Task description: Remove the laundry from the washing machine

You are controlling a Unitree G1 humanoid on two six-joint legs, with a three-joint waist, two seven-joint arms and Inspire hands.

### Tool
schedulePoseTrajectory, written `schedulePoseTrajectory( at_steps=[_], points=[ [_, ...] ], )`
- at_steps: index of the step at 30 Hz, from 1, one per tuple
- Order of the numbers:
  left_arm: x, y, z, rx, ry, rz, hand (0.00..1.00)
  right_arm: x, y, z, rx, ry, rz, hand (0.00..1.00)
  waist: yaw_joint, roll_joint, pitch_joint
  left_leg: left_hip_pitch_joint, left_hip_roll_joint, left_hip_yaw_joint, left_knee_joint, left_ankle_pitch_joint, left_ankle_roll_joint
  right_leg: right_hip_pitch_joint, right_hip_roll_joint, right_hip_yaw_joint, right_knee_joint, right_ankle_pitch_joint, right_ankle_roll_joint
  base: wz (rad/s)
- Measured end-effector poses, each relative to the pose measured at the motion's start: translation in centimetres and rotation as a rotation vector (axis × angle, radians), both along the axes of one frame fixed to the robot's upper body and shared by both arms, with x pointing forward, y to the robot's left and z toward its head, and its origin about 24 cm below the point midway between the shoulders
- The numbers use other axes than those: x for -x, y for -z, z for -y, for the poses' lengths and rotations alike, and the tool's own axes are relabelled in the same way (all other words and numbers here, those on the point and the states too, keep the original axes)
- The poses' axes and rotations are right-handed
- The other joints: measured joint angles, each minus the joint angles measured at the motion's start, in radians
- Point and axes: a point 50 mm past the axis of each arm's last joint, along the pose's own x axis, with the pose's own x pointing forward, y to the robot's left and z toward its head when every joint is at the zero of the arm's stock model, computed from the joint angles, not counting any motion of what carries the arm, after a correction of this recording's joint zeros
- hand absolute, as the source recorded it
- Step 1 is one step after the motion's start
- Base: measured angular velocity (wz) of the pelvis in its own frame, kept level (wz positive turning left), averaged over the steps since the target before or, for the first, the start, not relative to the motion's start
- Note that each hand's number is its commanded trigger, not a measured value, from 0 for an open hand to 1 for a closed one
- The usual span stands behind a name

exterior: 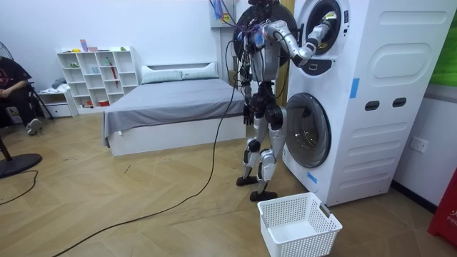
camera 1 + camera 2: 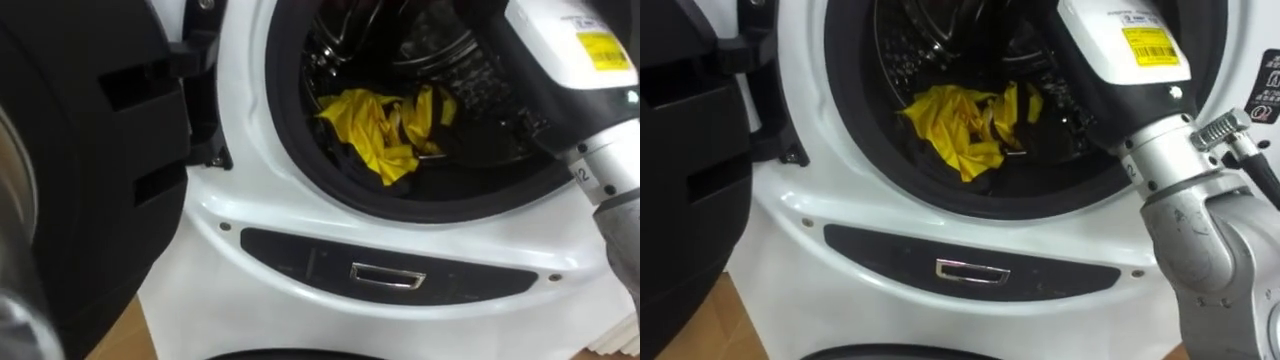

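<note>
Cloth [image 2: 385,135], yellow, lies mid-frame in the washing machine [image 2: 250,230] drum [image 2: 440,50]; the right arm [image 2: 570,45] enters from upper right. In the room view the robot stands at the machine, right hand hidden inside, grip impossible to tell.

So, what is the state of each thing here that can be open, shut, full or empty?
upper washer door: open, swung to the left.
upper drum: holds a yellow cloth.
yellow cloth: crumpled, lying at the drum's bottom.
right arm: extends into the drum.
lower washer door: shut.
basket: upright on the floor, empty.
</note>
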Motion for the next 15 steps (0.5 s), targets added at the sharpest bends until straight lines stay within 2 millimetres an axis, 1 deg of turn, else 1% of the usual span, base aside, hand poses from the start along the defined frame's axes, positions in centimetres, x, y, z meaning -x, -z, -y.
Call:
schedulePoseTrajectory(
  at_steps=[5, 7, 9, 10, 12, 15],
  points=[
    [-0.2, 0.1, 0.0, 0.005, -0.001, -0.004, 0.0, -0.1, 0.1, 0.0, 0.036, 0.002, -0.037, 0.0, -0.003, -0.008, 0.0044, 0.001, 0.001, 0.001, 0.0, 0.0, 0.0, 0.001, 0.0, -0.001, 0.0, 0.0, 0.0, 0.0],
    [-0.2, 0.2, 0.1, 0.009, -0.002, -0.01, 0.0, -0.1, 0.2, -0.1, 0.048, 0.0, -0.062, 0.0, -0.002, -0.008, 0.0052, 0.001, 0.005, 0.0, 0.001, -0.001, 0.0, 0.003, 0.0, -0.001, 0.0, 0.0, 0.0, 0.0],
    [-0.6, 0.2, 0.1, 0.012, 0.004, -0.009, 0.0, -0.2, 0.4, -0.1, 0.074, 0.013, -0.099, 0.0, 0.008, -0.005, 0.0079, 0.0, 0.005, -0.001, -0.002, -0.004, 0.0, 0.003, 0.001, 0.001, 0.001, 0.0, 0.0, 0.0],
    [-0.7, 0.2, 0.2, 0.013, 0.008, -0.008, 0.0, -0.2, 0.5, -0.1, 0.075, 0.014, -0.114, 0.0, 0.018, -0.003, 0.009, 0.001, 0.005, -0.002, -0.001, -0.006, -0.001, 0.003, 0.002, 0.003, 0.001, 0.0, 0.001, -0.07],
    [-1.0, 0.3, 0.3, 0.017, 0.029, -0.005, 0.0, -0.4, 1.3, -0.5, 0.087, 0.007, -0.186, 0.0, 0.034, 0.001, 0.0124, 0.001, 0.002, 0.001, -0.001, -0.008, -0.001, 0.002, 0.003, 0.004, -0.001, 0.0, 0.0, -0.06],
    [-1.7, 0.3, 0.4, 0.019, 0.051, 0.002, 0.0, -0.7, 1.2, -0.7, 0.089, 0.005, -0.221, 0.0, 0.055, 0.002, 0.013, 0.001, 0.003, -0.001, 0.002, -0.007, -0.002, 0.003, 0.004, 0.003, 0.0, -0.001, 0.0, -0.01]
  ],
)
